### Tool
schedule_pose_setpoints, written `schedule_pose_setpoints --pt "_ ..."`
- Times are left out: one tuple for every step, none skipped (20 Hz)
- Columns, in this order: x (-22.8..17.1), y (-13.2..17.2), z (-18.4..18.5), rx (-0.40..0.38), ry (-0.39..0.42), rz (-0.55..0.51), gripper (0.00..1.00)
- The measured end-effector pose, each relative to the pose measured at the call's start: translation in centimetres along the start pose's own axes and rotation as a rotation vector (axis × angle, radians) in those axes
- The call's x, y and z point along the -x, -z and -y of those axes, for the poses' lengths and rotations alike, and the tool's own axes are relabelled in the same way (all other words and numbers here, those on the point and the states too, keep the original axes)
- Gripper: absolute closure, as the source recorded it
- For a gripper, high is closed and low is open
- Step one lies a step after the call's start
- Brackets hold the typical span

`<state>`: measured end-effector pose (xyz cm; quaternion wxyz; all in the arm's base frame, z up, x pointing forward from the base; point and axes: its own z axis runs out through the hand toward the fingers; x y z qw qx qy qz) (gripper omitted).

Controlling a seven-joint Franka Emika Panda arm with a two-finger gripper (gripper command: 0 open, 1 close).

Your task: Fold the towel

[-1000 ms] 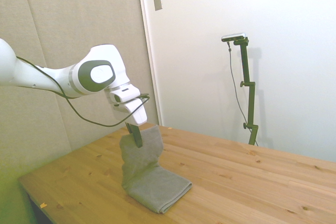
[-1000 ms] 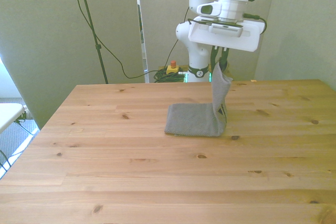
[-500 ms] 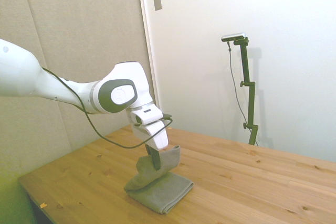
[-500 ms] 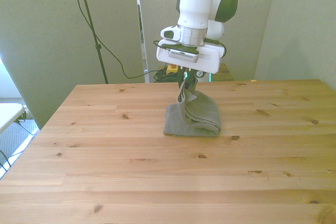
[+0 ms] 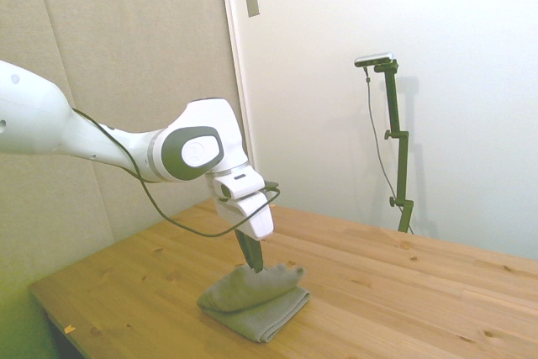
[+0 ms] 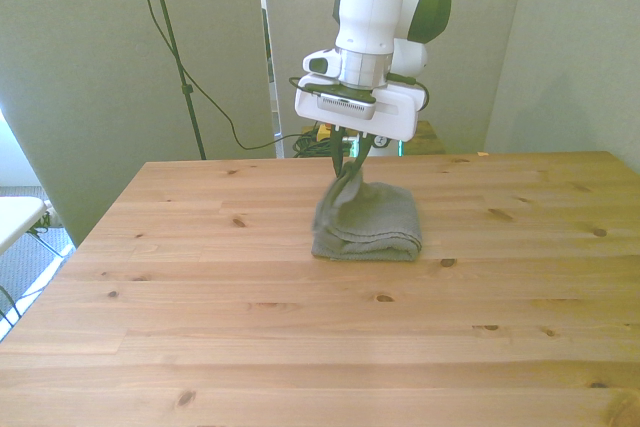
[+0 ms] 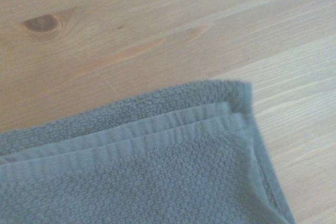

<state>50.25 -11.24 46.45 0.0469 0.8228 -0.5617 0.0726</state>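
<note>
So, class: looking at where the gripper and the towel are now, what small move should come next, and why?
Probably lower slightly and finish letting go. The gripper is starting to release the towel's lifted edge, already carried over the rest of the cloth on the table. Only a small peak under the gripper stands above the stack, so releasing should let it lie flat.

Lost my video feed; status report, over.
Gripper starting to open at towel corner. Towel folded over itself on table, corner just being released. Nothing in the way.
</note>
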Motion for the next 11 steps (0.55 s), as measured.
schedule_pose_setpoints --pt "0.1 0.7 -0.2 -0.007 0.001 -0.004 0.00" --pt "0.5 1.6 -0.5 -0.013 0.009 -0.006 0.00" --pt "1.0 2.4 -1.0 -0.013 0.026 -0.002 0.00" --pt "1.9 3.0 -1.6 -0.012 0.048 0.010 0.00" --pt "3.2 3.4 -2.2 -0.011 0.076 0.031 0.00" --pt "4.7 3.5 -2.9 -0.011 0.111 0.059 0.00" --pt "6.4 3.3 -3.5 -0.008 0.141 0.081 0.00" --pt "8.4 2.9 -4.2 -0.005 0.168 0.096 0.00" --pt "10.5 2.3 -4.9 0.001 0.198 0.107 0.00" --pt "12.8 1.8 -5.7 0.008 0.229 0.112 0.00" --pt "15.0 1.3 -6.7 0.016 0.263 0.110 0.00"
